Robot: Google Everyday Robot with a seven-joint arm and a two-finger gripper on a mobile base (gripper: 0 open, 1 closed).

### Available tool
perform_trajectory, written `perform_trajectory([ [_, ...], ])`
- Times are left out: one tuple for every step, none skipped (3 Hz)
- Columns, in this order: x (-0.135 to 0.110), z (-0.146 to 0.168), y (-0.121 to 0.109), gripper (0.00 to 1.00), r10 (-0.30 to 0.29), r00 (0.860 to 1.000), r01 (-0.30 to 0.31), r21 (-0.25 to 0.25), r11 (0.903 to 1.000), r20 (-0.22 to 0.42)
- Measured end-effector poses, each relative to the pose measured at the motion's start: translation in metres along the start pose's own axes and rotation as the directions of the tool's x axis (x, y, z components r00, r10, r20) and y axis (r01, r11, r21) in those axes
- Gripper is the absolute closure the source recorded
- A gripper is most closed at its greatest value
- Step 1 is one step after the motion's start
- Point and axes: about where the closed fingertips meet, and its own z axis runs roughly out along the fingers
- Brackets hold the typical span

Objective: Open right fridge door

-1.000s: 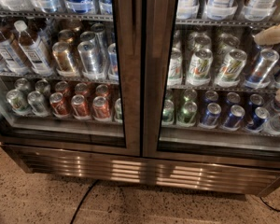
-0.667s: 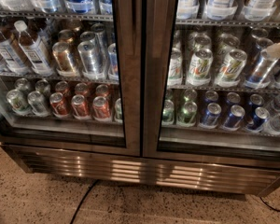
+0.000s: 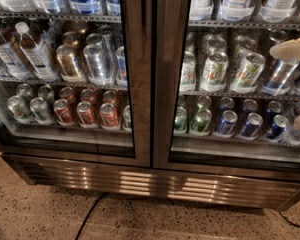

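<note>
While the right fridge door [image 3: 230, 151] sat shut across the right half of the view, my hand [image 3: 292, 50] hovered over its glass at the far right edge; it was open. With no handle in sight there, I judged it might skid off the glass and leave the door shut.

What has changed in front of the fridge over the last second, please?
The gripper, at the right edge in front of the right fridge door, has dropped slightly, with its jaws open and holding nothing. That door and the left door remain shut, and the cans and bottles have not moved.
</note>
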Motion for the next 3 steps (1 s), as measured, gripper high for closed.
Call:
perform_trajectory([
  [-0.027,0.030,0.007,0.00,-0.064,0.998,0.063,-0.059,0.9962,-0.001],
  [-0.044,0.050,0.014,0.00,-0.104,0.995,0.103,-0.098,0.9899,-0.005],
  [-0.044,0.050,0.014,0.00,-0.104,0.995,0.103,-0.098,0.9899,-0.004],
])
